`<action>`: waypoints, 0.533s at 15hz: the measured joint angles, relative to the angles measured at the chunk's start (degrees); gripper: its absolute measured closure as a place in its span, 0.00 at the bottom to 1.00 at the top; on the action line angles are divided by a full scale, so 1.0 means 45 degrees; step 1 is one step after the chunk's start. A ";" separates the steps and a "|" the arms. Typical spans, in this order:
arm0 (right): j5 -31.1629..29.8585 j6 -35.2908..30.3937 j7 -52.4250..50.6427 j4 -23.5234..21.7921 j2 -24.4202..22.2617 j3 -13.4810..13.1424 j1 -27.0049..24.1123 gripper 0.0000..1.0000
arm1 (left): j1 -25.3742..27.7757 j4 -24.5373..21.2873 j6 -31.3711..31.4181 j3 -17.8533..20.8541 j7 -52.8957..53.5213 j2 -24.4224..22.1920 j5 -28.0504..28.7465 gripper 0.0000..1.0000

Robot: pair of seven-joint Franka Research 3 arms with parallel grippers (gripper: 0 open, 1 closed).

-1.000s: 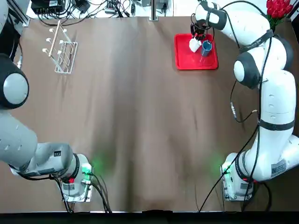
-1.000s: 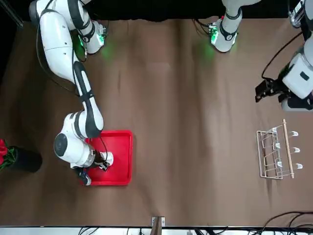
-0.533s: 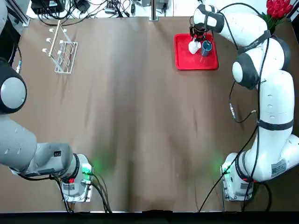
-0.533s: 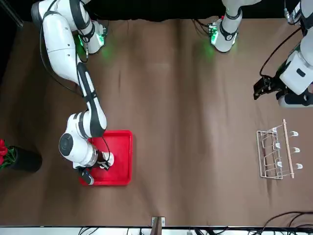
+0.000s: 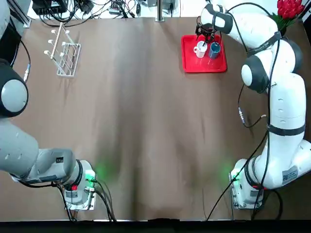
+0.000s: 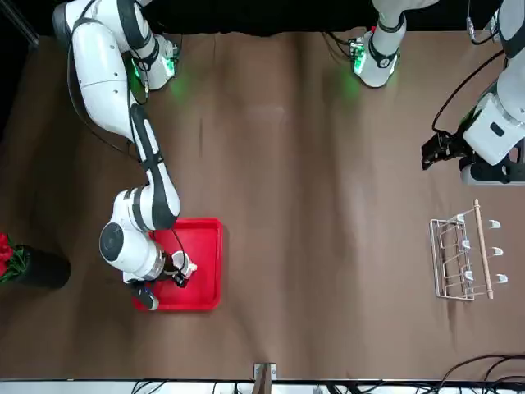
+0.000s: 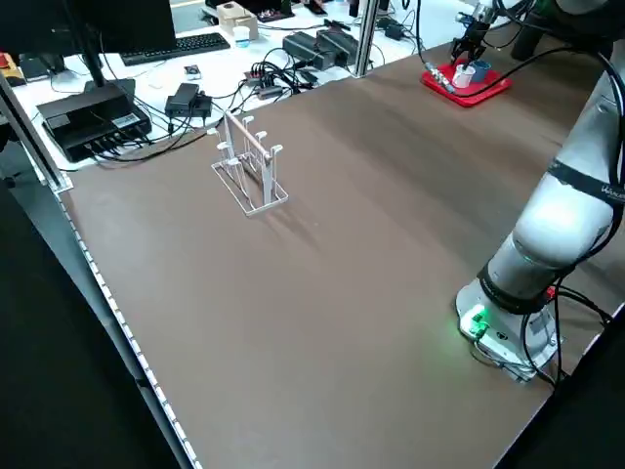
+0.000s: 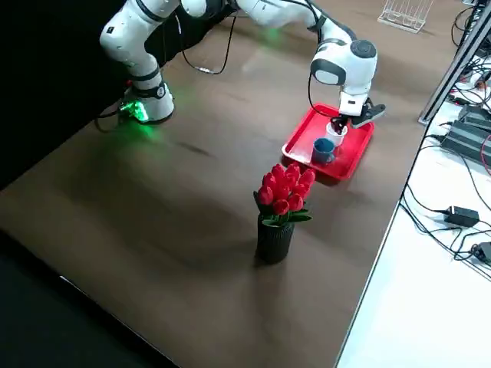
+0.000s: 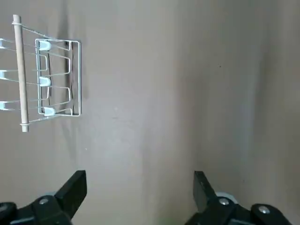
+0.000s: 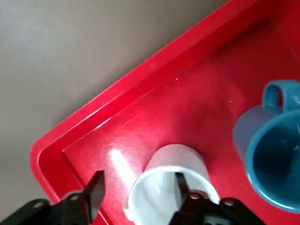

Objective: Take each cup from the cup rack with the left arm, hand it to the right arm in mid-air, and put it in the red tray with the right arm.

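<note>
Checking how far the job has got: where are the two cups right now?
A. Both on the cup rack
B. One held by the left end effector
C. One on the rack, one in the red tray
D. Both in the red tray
D: the white cup and blue cup both stand in the red tray; the cup rack has bare pegs.

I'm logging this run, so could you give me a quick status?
Right gripper fingers straddling white cup, upright in red tray beside blue cup. Left gripper open, empty. Nothing obstructing.

Red flowers (image 8: pixel 285 194), black vase (image 8: pixel 275 240).
</note>
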 joint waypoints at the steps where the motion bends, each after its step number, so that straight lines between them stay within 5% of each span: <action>1: 0.0000 0.0000 0.0001 0.0043 -0.0005 0.0001 0.0034 0.32 | 0.0000 -0.0005 0.0013 0.0000 0.0000 0.0002 -0.0001 0.00; 4: 0.0000 -0.0664 0.0000 0.0282 -0.0245 -0.0021 0.0140 0.00 | 0.0014 -0.0016 0.0036 0.0006 0.0000 0.0066 -0.0001 0.00; 8: -0.0006 -0.3668 -0.0823 0.0934 -0.0591 -0.0282 -0.0108 0.00 | 0.0014 -0.0015 0.0051 0.0007 0.0000 0.0099 -0.0010 0.00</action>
